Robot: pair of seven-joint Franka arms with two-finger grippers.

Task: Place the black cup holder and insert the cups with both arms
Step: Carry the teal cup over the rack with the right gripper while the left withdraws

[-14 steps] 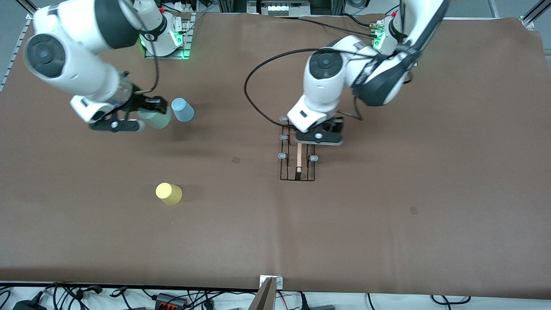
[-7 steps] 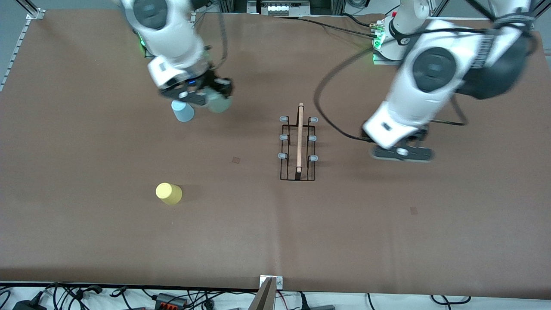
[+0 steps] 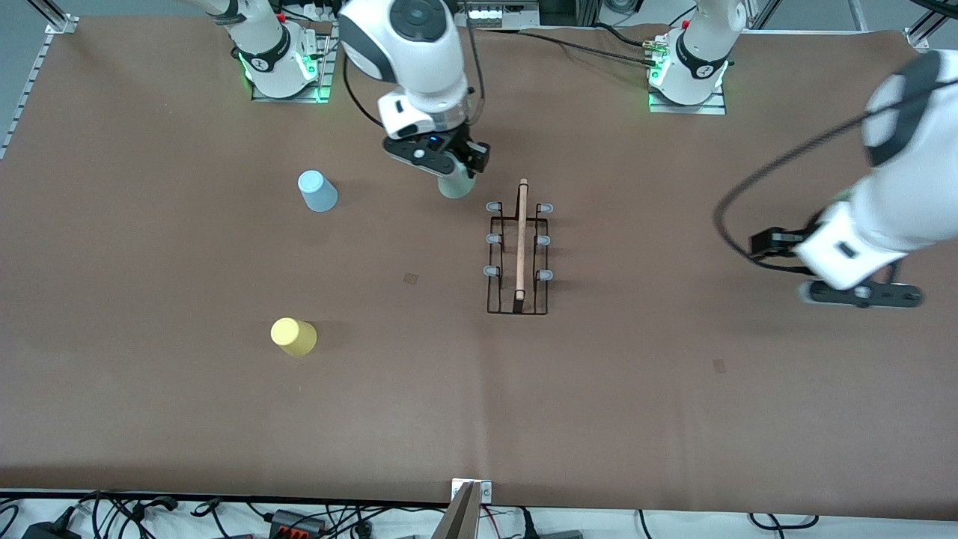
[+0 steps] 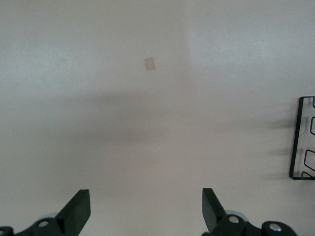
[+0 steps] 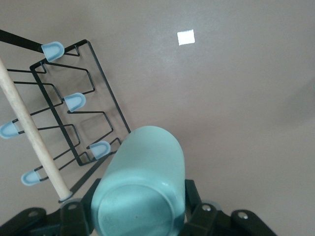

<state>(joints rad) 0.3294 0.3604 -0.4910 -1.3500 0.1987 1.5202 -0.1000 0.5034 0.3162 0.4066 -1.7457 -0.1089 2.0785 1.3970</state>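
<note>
Black cup holder upright on brown table, cables along edge

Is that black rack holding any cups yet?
Empty. All six pegs of the rack are bare; the green cup is in the right gripper.

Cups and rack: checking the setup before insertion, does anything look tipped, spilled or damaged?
Nothing stands out. The rack stands upright, all pegs empty. The blue cup and yellow cup sit mouth-down on the table. The right gripper holds the green cup.

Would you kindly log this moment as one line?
right gripper: shut on green cup, beside rack | left gripper: open, over bare table
</note>
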